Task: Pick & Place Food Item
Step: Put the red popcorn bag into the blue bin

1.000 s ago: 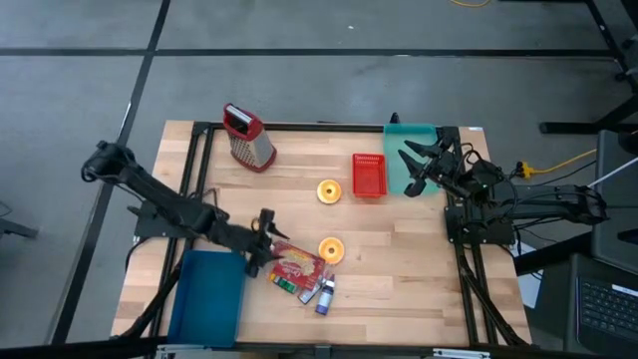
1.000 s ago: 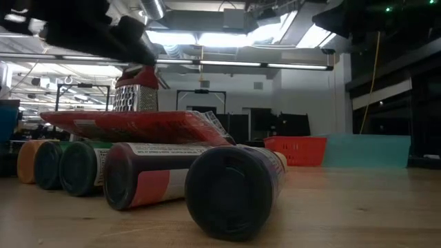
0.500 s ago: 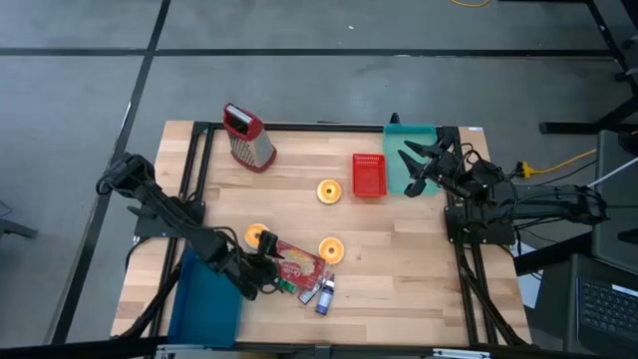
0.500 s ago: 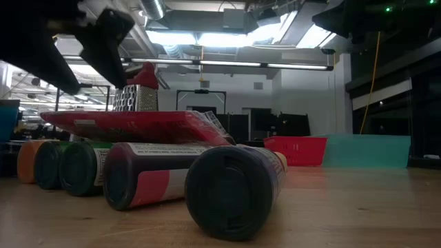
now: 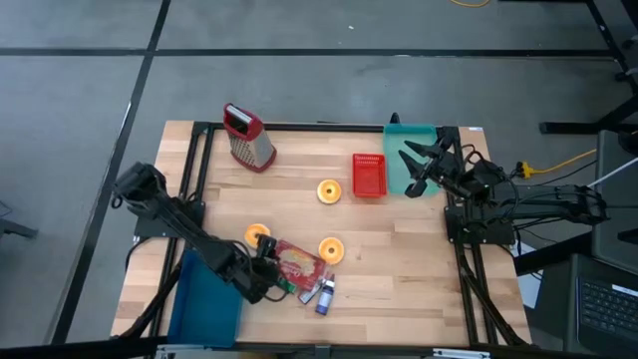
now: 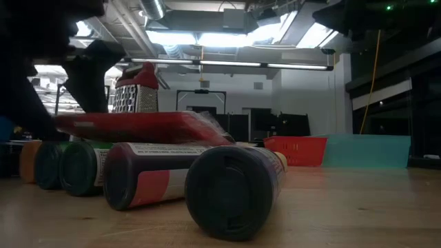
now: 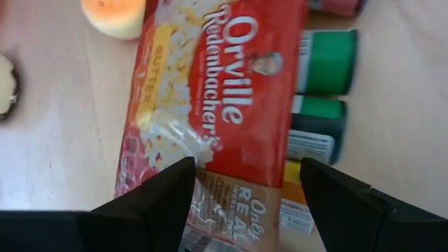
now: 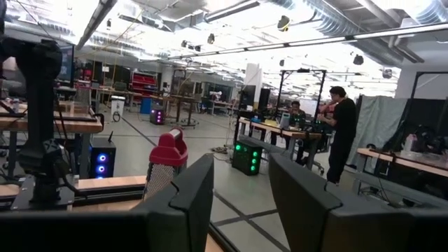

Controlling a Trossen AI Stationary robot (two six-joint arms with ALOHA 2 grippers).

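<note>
A red popcorn bag [image 5: 296, 266] [image 7: 217, 105] lies flat across several small jars [image 7: 322, 91] near the table's front middle; the low view shows the popcorn bag [image 6: 138, 127] resting on their round sides. My left gripper [image 5: 265, 275] [image 7: 245, 199] hovers open over the bag's left end, tipped downward, one finger on either side of that end. Three orange round food pieces lie on the wood: [image 5: 257, 234], [image 5: 331, 249], [image 5: 329, 191]. My right gripper [image 5: 419, 165] [image 8: 241, 189] waits open, raised over the teal bin [image 5: 399, 135] at the far right.
A red basket [image 5: 368, 176] stands next to the teal bin. A metal grater [image 5: 247, 138] stands at the far left. A blue bin [image 5: 207, 294] sits at the near left, just beside my left arm. Bare wood lies at the near right.
My left gripper has moved toward the table's near edge and down, tipping more steeply downward, until it is over the popcorn bag's left end. The orange piece it covered before now shows. The bag and jars have stayed put.
</note>
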